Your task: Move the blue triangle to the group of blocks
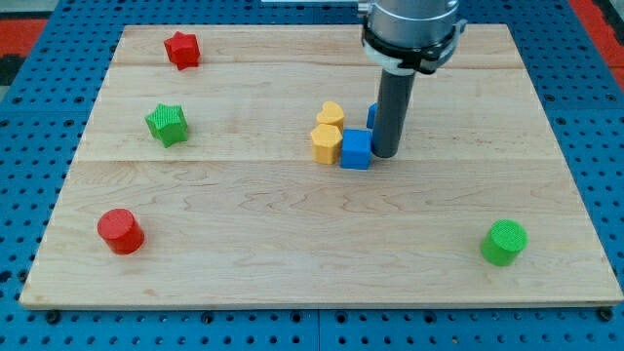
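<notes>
Right then, my tip sat touching a blue cube beside two yellow blocks mid wooden board. Blue triangle peeked from behind the rod, mostly hidden. No gripper on rod, so nothing held.

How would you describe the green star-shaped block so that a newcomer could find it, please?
Start at the wooden board and go to its upper part on the view's left. Below the red star-shaped block sits the green star-shaped block, the only green block with points; the other is round.
</notes>
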